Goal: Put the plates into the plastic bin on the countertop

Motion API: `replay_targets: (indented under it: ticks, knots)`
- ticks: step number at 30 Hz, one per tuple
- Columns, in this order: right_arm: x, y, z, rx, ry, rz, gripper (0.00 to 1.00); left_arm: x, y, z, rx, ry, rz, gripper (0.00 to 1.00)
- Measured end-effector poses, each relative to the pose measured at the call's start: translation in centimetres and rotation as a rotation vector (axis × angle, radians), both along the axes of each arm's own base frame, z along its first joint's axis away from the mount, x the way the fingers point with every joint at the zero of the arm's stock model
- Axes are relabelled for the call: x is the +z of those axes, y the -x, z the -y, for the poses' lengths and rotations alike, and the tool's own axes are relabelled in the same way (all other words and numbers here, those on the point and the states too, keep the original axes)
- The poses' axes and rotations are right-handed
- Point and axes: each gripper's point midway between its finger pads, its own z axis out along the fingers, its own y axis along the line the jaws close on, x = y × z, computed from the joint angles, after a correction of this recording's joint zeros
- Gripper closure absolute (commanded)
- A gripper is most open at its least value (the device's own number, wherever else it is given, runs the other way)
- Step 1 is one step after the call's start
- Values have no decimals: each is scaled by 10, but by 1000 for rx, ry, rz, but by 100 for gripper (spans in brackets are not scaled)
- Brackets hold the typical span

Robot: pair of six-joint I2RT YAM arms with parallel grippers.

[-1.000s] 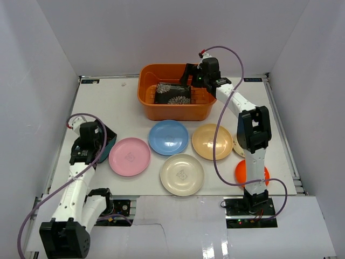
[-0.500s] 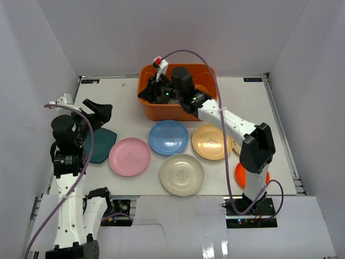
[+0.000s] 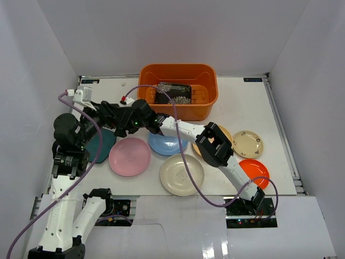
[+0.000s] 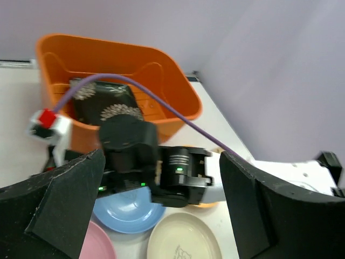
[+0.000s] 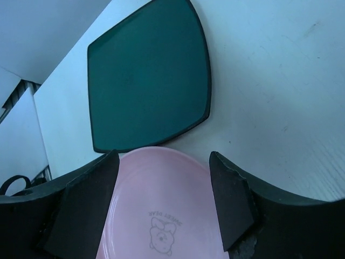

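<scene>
Right gripper [image 5: 164, 162] jaws spread, empty, now over pink plate [image 5: 161, 216] and dark teal plate [image 5: 148, 81]; was at orange bin [image 3: 186, 112] half a second ago. Left gripper [image 4: 161, 162] jaws spread, empty. Both plates sit on white tabletop [image 3: 242, 102] in front of bin, white walls [image 3: 54, 54] around.

Right gripper [image 5: 161, 197] has left the orange rectangular plastic bin [image 3: 212, 91] and swung left across the table. It now hangs, jaws apart, over the round pink plastic plate [image 5: 156, 224] just beside the dark teal plastic plate [image 5: 148, 81]. My left gripper [image 4: 161, 216] has lifted off the teal plate and now faces the bin, fingers spread wide.
</scene>
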Motion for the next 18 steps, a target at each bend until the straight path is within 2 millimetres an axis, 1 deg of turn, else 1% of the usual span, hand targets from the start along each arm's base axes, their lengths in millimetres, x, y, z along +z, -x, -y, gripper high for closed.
replay_targets:
  ticks: [2, 8, 11, 13, 15, 17, 18]
  knots:
    - [-6, -4, -7, -26, 0, -9, 26, 2, 7, 14, -71, -19, 26, 2]
    - [-19, -29, -28, -133, -35, -24, 28, 6, 29, 51, -239, -52, 99, 2]
    - [-34, -37, -35, -169, -37, -35, 28, 4, 40, 65, -303, -58, 121, 2]
    - [-46, -39, -39, -191, -34, -47, 29, 2, 46, 73, -337, -59, 132, 2]
    - [-61, -36, -41, -204, -18, -67, 30, -1, 52, 80, -365, -58, 142, 2]
    - [-72, -32, -43, -212, -6, -82, 30, -2, 56, 84, -381, -59, 155, 2]
    - [-72, -32, -46, -213, -18, -81, 31, -2, 57, 85, -385, -59, 161, 2]
